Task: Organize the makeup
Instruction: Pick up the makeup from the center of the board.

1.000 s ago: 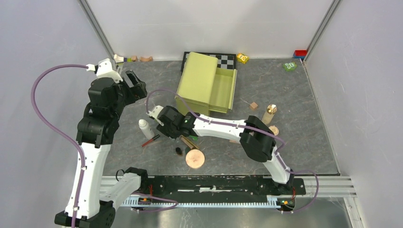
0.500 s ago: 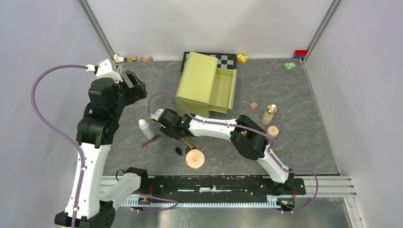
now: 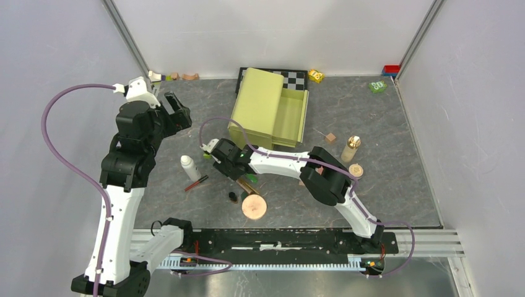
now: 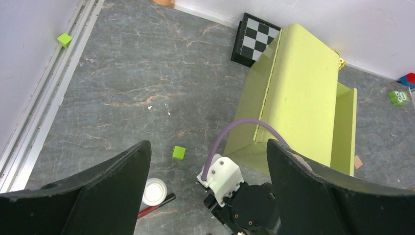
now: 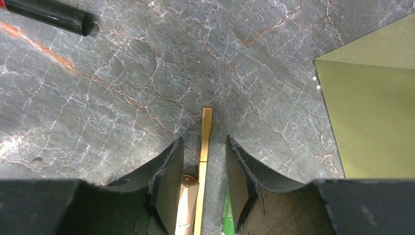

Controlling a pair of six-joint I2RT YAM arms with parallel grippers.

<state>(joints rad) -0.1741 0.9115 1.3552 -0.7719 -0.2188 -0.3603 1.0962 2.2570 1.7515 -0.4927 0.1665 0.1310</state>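
My right gripper (image 3: 228, 168) is low over the table, jaws a little apart. In the right wrist view it (image 5: 203, 142) straddles a thin gold stick (image 5: 206, 128), with the bronze tube (image 5: 186, 208) against the left pad and the green tube (image 5: 228, 221) by the right one. The bronze tube (image 3: 246, 183) lies in front of it in the top view. The white bottle (image 3: 187, 167), red pencil (image 3: 197, 183), black brush (image 3: 233, 197) and a round peach compact (image 3: 254, 206) lie nearby. The beige gold-capped bottle (image 3: 350, 148) and a small compact (image 3: 355, 170) are at the right. My left gripper (image 3: 176, 114) hangs high and wide open (image 4: 208, 147), empty. The palette is not in view.
An open yellow-green box (image 3: 269, 108) stands at the back centre, in front of the chequered board (image 3: 297, 77). A green cube (image 4: 179, 152) lies near the white bottle (image 4: 155, 191). Small toys sit along the back wall. A wooden cube (image 3: 330, 137) lies right of the box.
My right gripper has come down lower, over the bronze tube's end. The left arm has not moved.
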